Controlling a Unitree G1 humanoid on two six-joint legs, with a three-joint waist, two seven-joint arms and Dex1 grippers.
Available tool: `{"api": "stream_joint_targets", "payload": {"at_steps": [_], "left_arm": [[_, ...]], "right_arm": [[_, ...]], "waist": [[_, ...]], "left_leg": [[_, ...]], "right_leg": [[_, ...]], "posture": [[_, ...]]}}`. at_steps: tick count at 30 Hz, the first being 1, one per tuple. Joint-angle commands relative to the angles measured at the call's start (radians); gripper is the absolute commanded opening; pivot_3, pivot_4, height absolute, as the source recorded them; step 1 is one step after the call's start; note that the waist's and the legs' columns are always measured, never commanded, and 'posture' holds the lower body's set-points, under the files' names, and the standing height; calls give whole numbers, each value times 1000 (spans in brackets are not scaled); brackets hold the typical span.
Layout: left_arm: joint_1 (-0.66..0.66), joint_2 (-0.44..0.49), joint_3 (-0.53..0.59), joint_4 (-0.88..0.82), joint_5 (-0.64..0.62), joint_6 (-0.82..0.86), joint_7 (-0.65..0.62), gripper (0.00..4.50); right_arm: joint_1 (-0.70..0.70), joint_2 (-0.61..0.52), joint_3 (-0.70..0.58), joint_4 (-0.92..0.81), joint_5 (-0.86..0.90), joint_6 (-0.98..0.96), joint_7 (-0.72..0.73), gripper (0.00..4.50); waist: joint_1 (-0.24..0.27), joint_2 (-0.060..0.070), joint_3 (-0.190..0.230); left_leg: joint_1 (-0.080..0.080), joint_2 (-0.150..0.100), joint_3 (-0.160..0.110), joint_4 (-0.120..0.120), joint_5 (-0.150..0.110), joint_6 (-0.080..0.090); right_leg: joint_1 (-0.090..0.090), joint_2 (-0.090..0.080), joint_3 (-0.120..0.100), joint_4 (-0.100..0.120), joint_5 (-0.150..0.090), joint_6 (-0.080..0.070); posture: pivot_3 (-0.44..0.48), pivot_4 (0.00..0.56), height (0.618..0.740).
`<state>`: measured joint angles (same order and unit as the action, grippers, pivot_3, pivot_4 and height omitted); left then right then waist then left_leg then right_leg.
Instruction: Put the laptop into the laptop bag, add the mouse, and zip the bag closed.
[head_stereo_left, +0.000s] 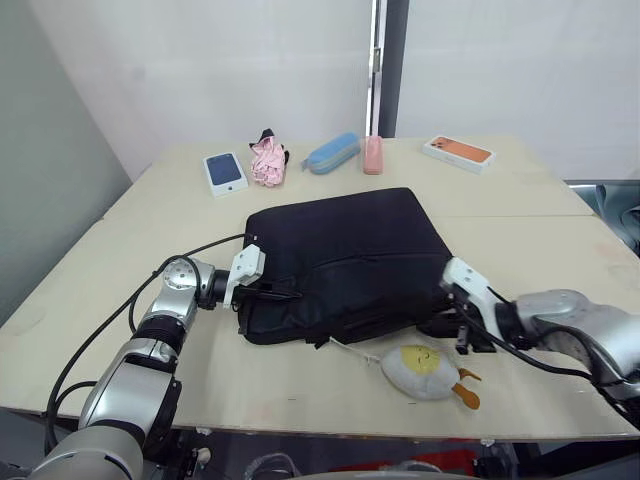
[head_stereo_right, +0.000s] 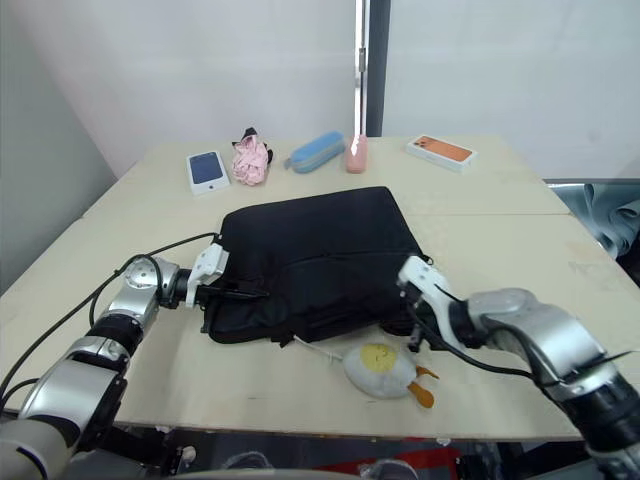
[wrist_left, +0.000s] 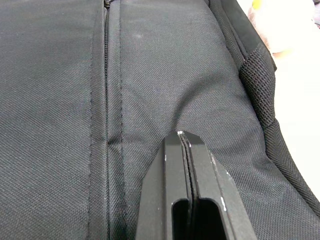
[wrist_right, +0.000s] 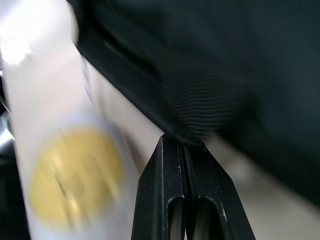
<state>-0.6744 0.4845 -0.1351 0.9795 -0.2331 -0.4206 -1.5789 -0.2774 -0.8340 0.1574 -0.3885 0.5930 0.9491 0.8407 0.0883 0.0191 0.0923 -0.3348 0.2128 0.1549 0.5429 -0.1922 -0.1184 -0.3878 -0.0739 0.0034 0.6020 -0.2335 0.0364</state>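
nearby, a plush egg (head_stereo_left: 424, 369) lies just beside the laptop bag (head_stereo_left: 345, 262).

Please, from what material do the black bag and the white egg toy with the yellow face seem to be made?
The large black rectangular laptop bag looks like woven synthetic fabric, matte: a fine diagonal weave, stitched seams and a mesh-like patch at its edge show. The small white egg-shaped toy with yellow face and orange feet seems soft plush, by its rounded, slightly fuzzy outline.

You see the laptop bag (head_stereo_left: 345, 262) in matt black woven cloth, the tabletop (head_stereo_left: 520, 215) in pale smooth wood, the egg toy (head_stereo_left: 424, 371) plush
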Motion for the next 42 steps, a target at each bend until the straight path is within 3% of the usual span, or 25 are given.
{"api": "stream_joint_targets", "payload": {"at_steps": [1, 9, 16, 20, 23, 26, 30, 36, 42], "left_arm": [[60, 24, -40, 84, 88, 27, -26, 0], [65, 23, -38, 63, 84, 43, -28, 0], [65, 16, -38, 36, 80, 63, -24, 0], [69, 15, -39, 15, 78, 78, -24, 0], [73, 17, -40, -1, 76, 90, -27, 0], [74, 21, -39, -16, 74, 103, -28, 0], [71, 23, -38, -27, 74, 114, -27, 0], [79, 32, -36, -63, 67, 136, -27, 0], [90, 44, -31, -90, 64, 155, -23, 0]], "right_arm": [[-54, 36, -12, -39, 33, 27, -1, 48], [-123, 120, -29, -65, 114, 106, -33, 48], [-166, 138, 70, 70, -60, 95, -137, 48], [-141, 118, 41, 7, -47, 46, -82, 48], [-77, 69, -53, -81, -2, -69, 17, 48], [-42, -13, -71, -148, 17, -65, 76, 857], [-49, -63, 16, -164, -79, -110, 69, 2247], [-57, -100, 154, -160, -280, -266, 83, 2247], [-34, -171, 190, -191, -391, -374, 136, 2247]], "waist": [[1, 0, 1], [-2, 1, 3], [-2, 0, 5], [1, 1, 7], [5, -1, 10], [6, -1, 11], [3, -2, 11], [3, -2, 12], [0, -3, 14]], "left_leg": [[0, 0, 0, 0, 0, 0], [0, 0, 0, 0, 0, -1], [0, 0, 1, 0, 1, -2], [0, -1, 1, 0, 1, -3], [0, 0, 1, 0, 1, -3], [0, 0, 2, 0, 0, -2], [0, 0, 2, 0, 0, -2], [-1, 0, 2, 0, 0, -2], [-1, 0, 2, 0, 0, -3]], "right_leg": [[0, 0, 0, 0, 0, 0], [0, 0, 0, 0, 0, 0], [0, 0, 1, 1, 0, 0], [-1, 1, 1, 1, 0, 0], [-1, 1, 1, 0, 0, 0], [-1, 1, 1, -1, 0, 0], [-1, 2, 1, 0, 0, 0], [-1, 2, 1, -1, 0, 0], [-2, 2, 1, -1, 0, 0]], "posture": [[0, 150, 740], [0, 150, 740], [0, 150, 740], [0, 150, 740], [0, 150, 740], [0, 150, 740], [0, 150, 740], [0, 150, 740], [0, 150, 740]]}}
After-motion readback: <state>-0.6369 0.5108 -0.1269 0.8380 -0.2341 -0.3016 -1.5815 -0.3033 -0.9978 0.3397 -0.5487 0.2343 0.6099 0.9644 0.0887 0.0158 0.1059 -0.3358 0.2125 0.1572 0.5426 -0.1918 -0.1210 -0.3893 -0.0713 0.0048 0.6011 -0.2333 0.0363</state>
